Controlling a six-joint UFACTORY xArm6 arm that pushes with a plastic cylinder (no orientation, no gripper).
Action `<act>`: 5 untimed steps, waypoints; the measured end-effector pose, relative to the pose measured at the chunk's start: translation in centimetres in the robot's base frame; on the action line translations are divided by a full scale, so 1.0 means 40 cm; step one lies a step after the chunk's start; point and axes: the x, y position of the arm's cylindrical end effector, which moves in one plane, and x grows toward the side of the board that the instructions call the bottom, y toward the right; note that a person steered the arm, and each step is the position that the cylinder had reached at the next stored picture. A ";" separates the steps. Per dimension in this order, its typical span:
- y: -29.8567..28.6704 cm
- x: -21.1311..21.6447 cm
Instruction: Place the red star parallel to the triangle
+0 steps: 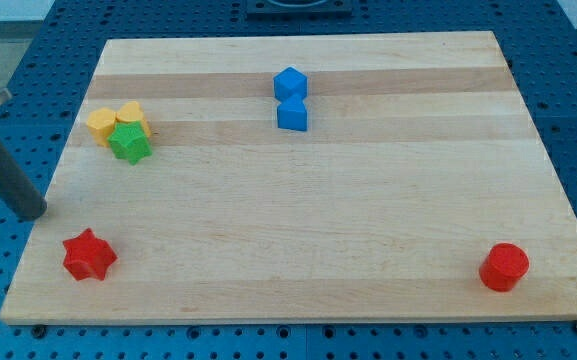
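Rod's tip (34, 213), no fingers to open or close, at board's (368, 250) left edge, at 11 o'clock from red star (89, 255). Yellow blocks (115, 122) touching green star (129, 144); two blue blocks (291, 99) at 12 o'clock; red cylinder (504, 267) at 4 o'clock.

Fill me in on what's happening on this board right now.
My tip sits at the board's left edge, just above and left of the red star, not touching it. The star lies near the bottom-left corner of the wooden board. Two blue blocks sit together near the top centre; which one is the triangle I cannot tell. A green star and two yellow blocks cluster at upper left, and a red cylinder rests at lower right.
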 end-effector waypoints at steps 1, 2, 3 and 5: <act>0.000 0.015; 0.001 0.010; 0.002 0.003; 0.020 0.035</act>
